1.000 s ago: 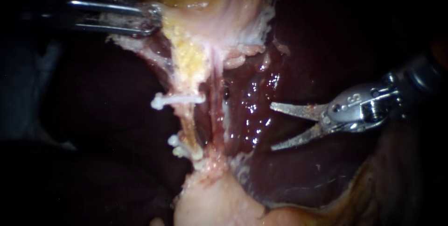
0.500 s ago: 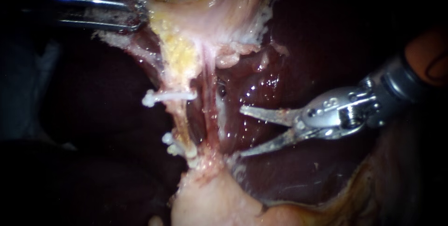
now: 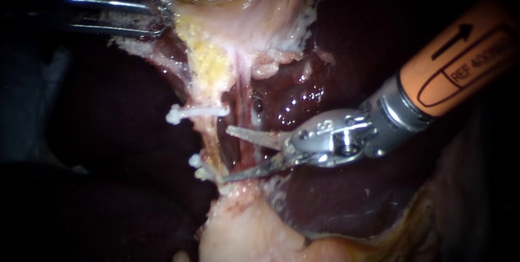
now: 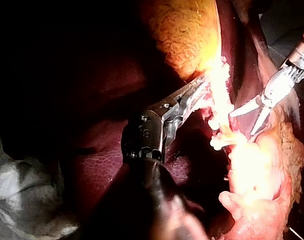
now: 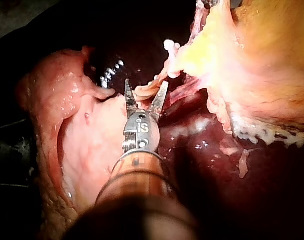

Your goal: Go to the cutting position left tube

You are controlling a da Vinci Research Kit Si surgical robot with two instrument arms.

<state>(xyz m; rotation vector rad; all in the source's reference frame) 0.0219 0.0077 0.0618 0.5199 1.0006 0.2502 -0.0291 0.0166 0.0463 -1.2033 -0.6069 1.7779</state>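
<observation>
Straddling the strands: right instrument (image 3: pixel 223 154) comes in from the upper right, end effector spread wide, a clear gap between its two thin jaws, nothing gripped.

Left tube (image 3: pixel 212 137) is the pale yellowish strand running down from the gallbladder (image 3: pixel 244 2) to the pale tissue mass below. It carries a white upper clip (image 3: pixel 197 112) and a cluster of lower clips (image 3: pixel 203 169).

Upper jaw tip sits just at the left tube's right edge, below the upper clip. Lower jaw tip ends just beside the lower clips. The span of tube between the clips is level with the gap. Can't tell if the tube is fully inside the gap or only at the tips.

Right tube (image 3: pixel 245 105), the reddish strand just beside it, runs across the gap further in.

Right wrist view: same end effector (image 5: pixel 146 85) open in a V, a pale strand crossing between the tips.

Left instrument (image 3: pixel 168 15) comes in from the left, up top, well apart from the right one. Its end effector is clamped on the gallbladder's edge, tissue pulled taut; the left wrist view (image 4: pixel 199 90) shows the same.

Dark liver (image 3: pixel 336 202) lies behind and under everything.
</observation>
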